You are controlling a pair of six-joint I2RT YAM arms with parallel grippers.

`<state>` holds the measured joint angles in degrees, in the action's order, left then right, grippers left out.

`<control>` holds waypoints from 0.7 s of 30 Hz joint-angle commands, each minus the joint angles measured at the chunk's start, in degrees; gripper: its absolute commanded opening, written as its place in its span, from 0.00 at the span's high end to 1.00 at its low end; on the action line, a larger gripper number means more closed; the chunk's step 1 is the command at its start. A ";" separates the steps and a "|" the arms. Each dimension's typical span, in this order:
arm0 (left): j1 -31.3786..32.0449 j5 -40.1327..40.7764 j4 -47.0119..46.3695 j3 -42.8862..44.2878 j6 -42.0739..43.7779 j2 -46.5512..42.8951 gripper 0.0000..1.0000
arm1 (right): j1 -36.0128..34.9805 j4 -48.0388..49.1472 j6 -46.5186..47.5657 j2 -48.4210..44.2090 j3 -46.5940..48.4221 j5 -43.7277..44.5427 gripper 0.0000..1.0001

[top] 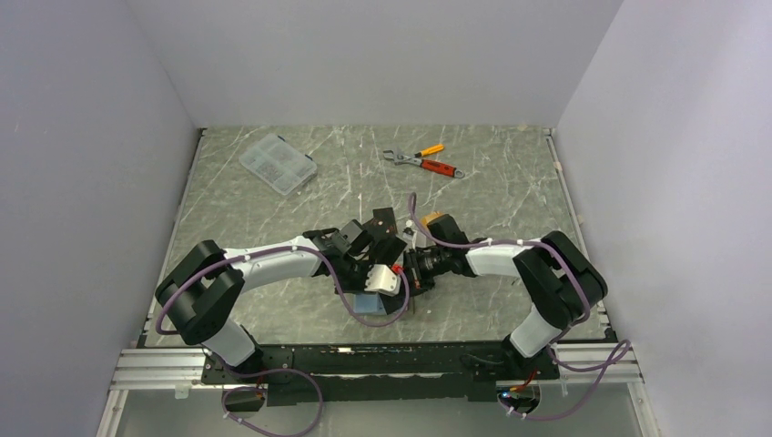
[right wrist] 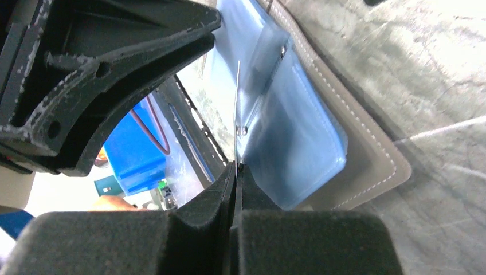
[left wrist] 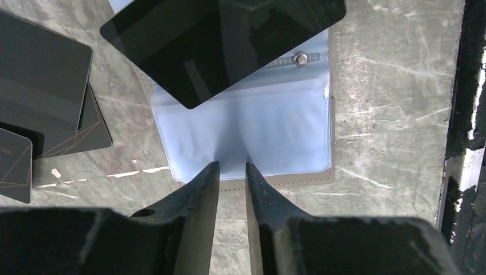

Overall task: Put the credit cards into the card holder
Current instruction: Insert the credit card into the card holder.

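The rectangular black plastic card (left wrist: 223,46) is mirror-glossy, while the black cards (left wrist: 40,74) beside it look matt. The taupe leather-like card holder (left wrist: 298,178) has a matt, stitched rim, a smooth blue-grey plastic lining (left wrist: 258,126) and a shiny metal snap (left wrist: 299,58). The grey marbled counter (left wrist: 390,86) is scratched. The left end effector (left wrist: 231,165) is grainy matt black plastic.
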<state>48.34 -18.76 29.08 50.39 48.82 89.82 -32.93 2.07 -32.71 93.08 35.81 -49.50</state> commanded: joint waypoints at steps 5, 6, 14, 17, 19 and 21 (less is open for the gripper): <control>-0.78 2.19 3.29 0.32 -0.39 -1.31 0.71 | 0.05 -1.30 1.64 -4.29 -1.72 -0.68 1.00; -0.74 2.30 3.23 0.32 -0.37 -1.32 0.71 | 0.10 -1.23 1.56 -4.31 -1.72 -0.81 1.00; -0.74 2.23 2.36 0.03 -0.87 -0.83 0.72 | -0.51 -1.11 1.57 -2.41 -1.76 -1.96 1.00; -0.79 2.13 2.47 0.01 -0.91 -0.70 0.72 | -0.86 -0.64 1.49 -1.07 -1.24 -2.10 1.00; -0.75 1.99 2.41 -0.05 -0.94 -0.72 0.73 | -1.12 -0.16 1.26 -0.02 -0.83 -2.25 1.00; -0.78 2.14 2.25 -0.11 -0.88 -0.70 0.73 | -1.41 -0.39 1.40 1.09 -0.31 -2.15 1.00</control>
<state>47.81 -17.96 29.87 50.41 48.29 89.49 -33.67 0.47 -31.70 92.29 33.91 -50.28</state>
